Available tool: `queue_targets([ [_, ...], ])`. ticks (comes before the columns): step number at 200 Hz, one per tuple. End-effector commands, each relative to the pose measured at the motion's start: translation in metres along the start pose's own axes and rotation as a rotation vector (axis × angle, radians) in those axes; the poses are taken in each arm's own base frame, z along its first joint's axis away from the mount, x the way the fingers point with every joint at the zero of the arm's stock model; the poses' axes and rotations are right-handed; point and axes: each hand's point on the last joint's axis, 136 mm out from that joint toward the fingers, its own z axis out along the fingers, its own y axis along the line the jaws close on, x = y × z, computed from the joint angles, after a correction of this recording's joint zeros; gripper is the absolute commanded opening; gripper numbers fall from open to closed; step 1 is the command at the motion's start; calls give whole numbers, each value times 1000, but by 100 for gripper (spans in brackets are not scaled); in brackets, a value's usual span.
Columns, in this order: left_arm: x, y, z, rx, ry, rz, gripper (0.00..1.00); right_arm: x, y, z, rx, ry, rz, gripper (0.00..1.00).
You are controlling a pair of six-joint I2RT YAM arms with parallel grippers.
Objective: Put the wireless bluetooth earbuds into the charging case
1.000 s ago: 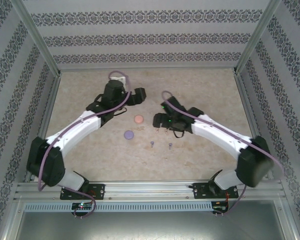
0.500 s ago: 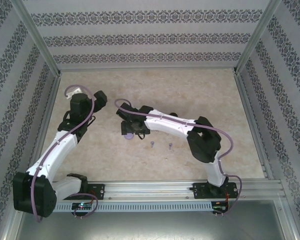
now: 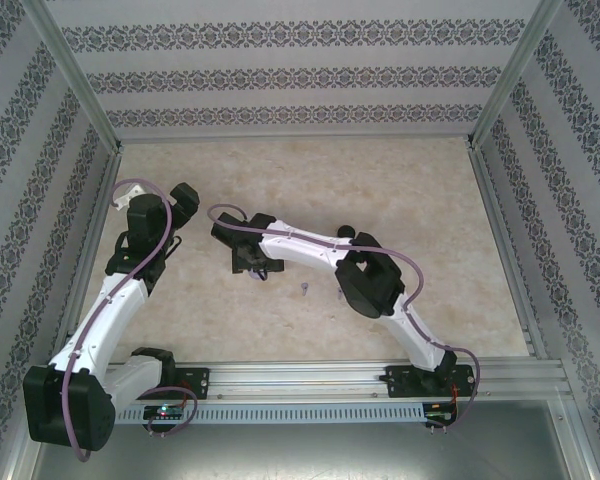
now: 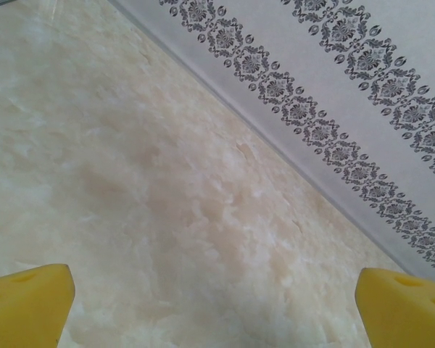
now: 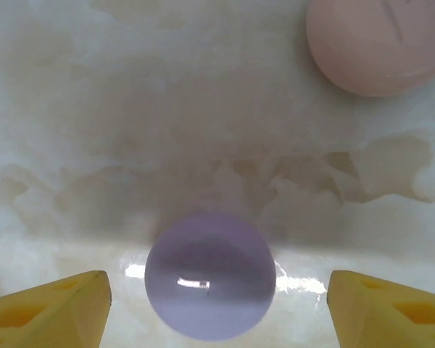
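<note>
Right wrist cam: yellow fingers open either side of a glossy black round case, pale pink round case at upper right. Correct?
Wrong colour: the right wrist view shows a glossy lilac round case, not black, between the open yellow fingers. The pale pink round case is at upper right, as stated.

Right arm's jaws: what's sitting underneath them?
A closed lilac round case lies on the table between the open jaws, untouched, with a pink case beyond it. From above, the arm covers the pink case, and the lilac lid hides whatever is inside.
</note>
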Motion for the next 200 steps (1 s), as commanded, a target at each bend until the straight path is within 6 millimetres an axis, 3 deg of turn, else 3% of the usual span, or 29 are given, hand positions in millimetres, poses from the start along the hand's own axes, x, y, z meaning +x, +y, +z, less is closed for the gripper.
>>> queue_targets([
  [1, -12, -2, -5, -5, -17, 19, 99, 4, 1, 5, 40, 5, -15, 78],
  [114, 1, -3, 4, 5, 38, 34, 99, 13, 1, 30, 73, 53, -45, 61],
  [135, 2, -3, 5, 3, 44, 34, 99, 14, 1, 30, 71, 57, -44, 59],
  [170, 6, -1, 8, -5, 59, 23, 99, 14, 2, 26, 55, 59, -38, 48],
  [200, 11, -1, 9, -7, 90, 5, 99, 10, 5, 12, 18, 37, -21, 41],
])
